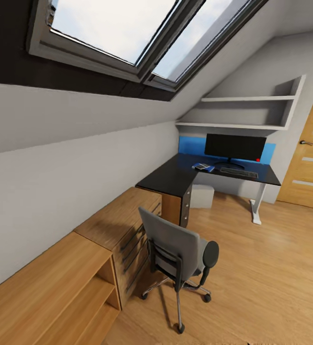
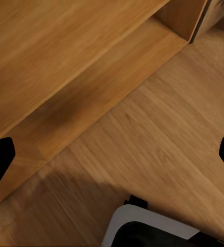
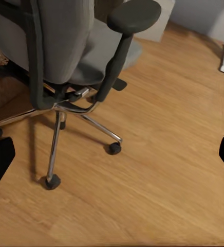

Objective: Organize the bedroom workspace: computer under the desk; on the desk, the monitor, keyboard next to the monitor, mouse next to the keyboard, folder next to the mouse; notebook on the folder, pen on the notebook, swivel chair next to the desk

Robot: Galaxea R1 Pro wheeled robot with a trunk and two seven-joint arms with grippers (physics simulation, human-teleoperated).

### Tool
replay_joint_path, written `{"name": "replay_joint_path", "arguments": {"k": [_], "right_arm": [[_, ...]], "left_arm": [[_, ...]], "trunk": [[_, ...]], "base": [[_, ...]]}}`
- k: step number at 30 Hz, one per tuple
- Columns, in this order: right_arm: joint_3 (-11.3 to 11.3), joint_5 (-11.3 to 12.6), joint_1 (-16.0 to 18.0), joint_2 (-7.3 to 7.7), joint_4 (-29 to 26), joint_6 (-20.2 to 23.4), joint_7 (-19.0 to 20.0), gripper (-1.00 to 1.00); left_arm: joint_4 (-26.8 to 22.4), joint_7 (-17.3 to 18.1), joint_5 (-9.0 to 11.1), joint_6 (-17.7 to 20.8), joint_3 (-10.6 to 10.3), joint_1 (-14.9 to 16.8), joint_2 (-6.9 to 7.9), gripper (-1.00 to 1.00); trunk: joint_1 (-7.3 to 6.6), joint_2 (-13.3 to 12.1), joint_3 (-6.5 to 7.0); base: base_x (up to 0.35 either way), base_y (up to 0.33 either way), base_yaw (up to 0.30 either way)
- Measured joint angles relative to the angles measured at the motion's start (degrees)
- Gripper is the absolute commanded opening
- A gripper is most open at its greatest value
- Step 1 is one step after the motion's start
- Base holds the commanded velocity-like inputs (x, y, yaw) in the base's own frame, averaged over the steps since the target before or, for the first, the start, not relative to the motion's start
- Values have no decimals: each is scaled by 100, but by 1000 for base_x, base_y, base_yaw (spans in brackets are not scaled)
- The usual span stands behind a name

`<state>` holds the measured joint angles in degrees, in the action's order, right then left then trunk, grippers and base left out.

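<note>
The robot stands in the near part of the bedroom, well apart from the workspace at the far end. The desk [image 1: 175,178] sits in the far corner, its black tabletop bent in an L against the sloped wall. The monitor [image 1: 235,147] stands upright at the back of the tabletop, with the keyboard [image 1: 239,173] lying just in front of it, so those two steps look done. A small blue item lies to the left of the keyboard; it may be the folder, but it is too small to tell. The computer [image 1: 202,196] rests on the floor under the tabletop, where the task wants it.

The chair [image 1: 178,251] stands near, beside the light-wood shelving [image 1: 56,282] and well apart from the desk, so it likely needs pushing toward the far end. Its seat is partly hidden behind its back.

The left end effector [image 2: 112,159] hangs over bare floor with its fingers spread wide and nothing between them. The right end effector [image 3: 112,159] is likewise spread and empty, aimed at the floor beside the chair's chrome base.
</note>
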<state>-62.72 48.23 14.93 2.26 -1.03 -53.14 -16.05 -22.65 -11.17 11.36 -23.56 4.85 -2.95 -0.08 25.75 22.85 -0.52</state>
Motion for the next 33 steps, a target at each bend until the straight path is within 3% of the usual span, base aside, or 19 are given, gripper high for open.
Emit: {"name": "replay_joint_path", "arguments": {"k": [7,17,33], "right_arm": [[-4,0,0,0,0,-1,7,100],[-8,1,0,0,8,0,7,100],[-9,-1,0,0,8,-4,6,100]], "left_arm": [[0,0,-1,0,0,0,0,100],[-1,0,-2,0,0,0,0,100],[0,0,-2,0,0,0,0,100]], "trunk": [[0,0,-1],[0,0,-1],[0,0,-1]], "base": [[0,22,-299],[0,208,-300],[0,15,-300]]}}
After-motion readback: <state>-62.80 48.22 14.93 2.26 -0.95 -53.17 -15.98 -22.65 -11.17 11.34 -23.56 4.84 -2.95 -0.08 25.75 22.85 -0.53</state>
